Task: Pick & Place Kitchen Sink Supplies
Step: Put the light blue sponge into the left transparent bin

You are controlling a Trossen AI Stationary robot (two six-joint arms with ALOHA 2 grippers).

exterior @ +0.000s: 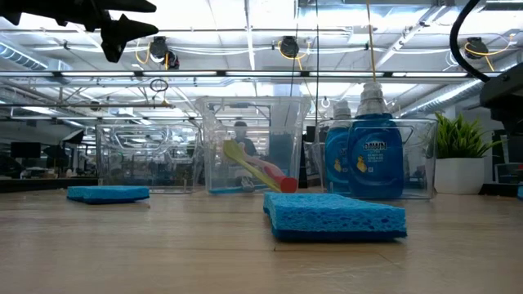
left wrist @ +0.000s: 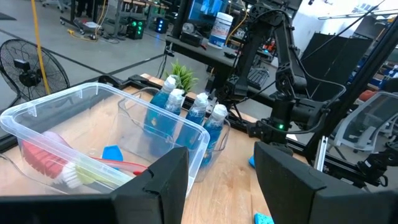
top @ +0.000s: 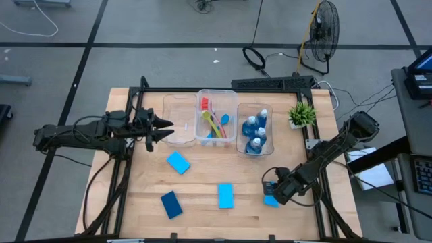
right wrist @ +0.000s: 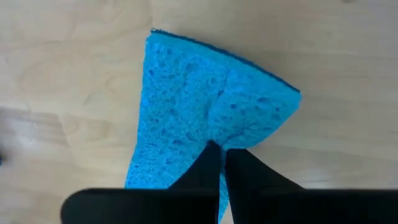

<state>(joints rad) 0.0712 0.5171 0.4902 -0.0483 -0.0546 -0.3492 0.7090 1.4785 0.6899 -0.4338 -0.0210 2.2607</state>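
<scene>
Altogether four sponges (top: 178,162) lie on the table, one pinched in the right gripper's (top: 272,194) closed jaws; left gripper's (top: 164,128) jaws gape empty.

We see a pale wooden table (top: 202,216). On it, just beyond the left gripper (top: 167,129), stand three clear bins (top: 217,98) and a potted plant (top: 300,115). Three sponges lie loose: one (top: 178,162) near that gripper, a darker one (top: 171,204), and one (top: 225,196) beside the right gripper (top: 271,192).
</scene>
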